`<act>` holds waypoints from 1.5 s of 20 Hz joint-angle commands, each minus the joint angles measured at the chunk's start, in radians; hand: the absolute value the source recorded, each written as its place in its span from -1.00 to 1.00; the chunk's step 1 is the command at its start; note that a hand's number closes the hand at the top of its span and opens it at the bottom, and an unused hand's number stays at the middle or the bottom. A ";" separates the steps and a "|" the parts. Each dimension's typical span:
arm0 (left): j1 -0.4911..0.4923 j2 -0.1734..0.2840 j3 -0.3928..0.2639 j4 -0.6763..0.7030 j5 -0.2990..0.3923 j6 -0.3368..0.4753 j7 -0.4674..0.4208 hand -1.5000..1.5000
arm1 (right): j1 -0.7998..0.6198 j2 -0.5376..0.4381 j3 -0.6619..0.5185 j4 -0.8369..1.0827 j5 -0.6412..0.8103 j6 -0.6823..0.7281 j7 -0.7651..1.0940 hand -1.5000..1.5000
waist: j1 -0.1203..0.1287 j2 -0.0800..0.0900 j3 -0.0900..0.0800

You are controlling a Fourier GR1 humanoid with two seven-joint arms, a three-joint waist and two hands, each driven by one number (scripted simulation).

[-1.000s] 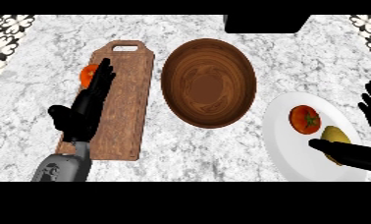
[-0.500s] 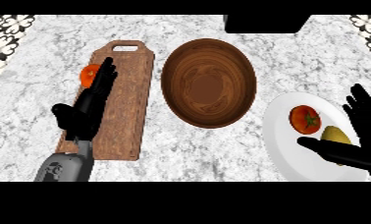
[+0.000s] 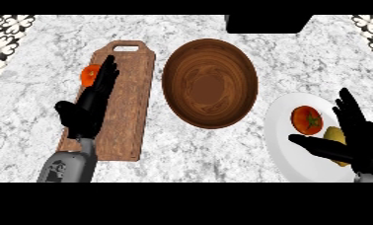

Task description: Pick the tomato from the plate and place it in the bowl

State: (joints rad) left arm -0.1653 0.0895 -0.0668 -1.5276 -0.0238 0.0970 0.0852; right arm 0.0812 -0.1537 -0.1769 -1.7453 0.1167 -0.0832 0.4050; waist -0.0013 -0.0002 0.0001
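My right hand (image 3: 348, 137) has slid inward over plate (image 3: 285, 142), fingers spread, thumb under tomato (image 3: 307, 120), not touching yet. Tomato sits on plate, unlifted. Grasp next. Bowl (image 3: 209, 83) waits left. Left hand (image 3: 89, 106) resting, open.

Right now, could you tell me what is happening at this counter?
The robot is going for the tomato on the white plate at the right. Its right hand is open beside the tomato, fingers and thumb spread, not yet closed on it; a yellowish item lies partly under that hand. The wooden bowl in the middle holds nothing. The left hand rests open over the cutting board, with something orange-red at the board's left edge.
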 commanded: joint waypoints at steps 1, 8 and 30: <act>0.010 -0.016 -0.016 -0.028 -0.010 0.004 0.040 0.00 | -0.043 -0.035 0.007 0.064 0.082 -0.014 0.038 -1.00 | 0.003 0.000 0.000; 0.021 -0.006 0.014 -0.011 -0.004 -0.028 -0.004 0.00 | -0.093 -0.052 0.015 0.256 0.144 0.005 -0.062 -1.00 | 0.003 0.001 0.000; -0.001 -0.035 0.005 0.002 -0.034 -0.050 0.010 0.00 | -0.199 0.148 0.434 0.168 0.373 -0.247 -0.008 1.00 | 0.052 -0.004 -0.002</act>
State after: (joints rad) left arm -0.1716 0.0628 -0.0367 -1.5123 -0.0518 0.0564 0.0833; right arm -0.0498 -0.0887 0.0677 -1.5522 0.3970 -0.1523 0.2861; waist 0.0137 -0.0019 -0.0015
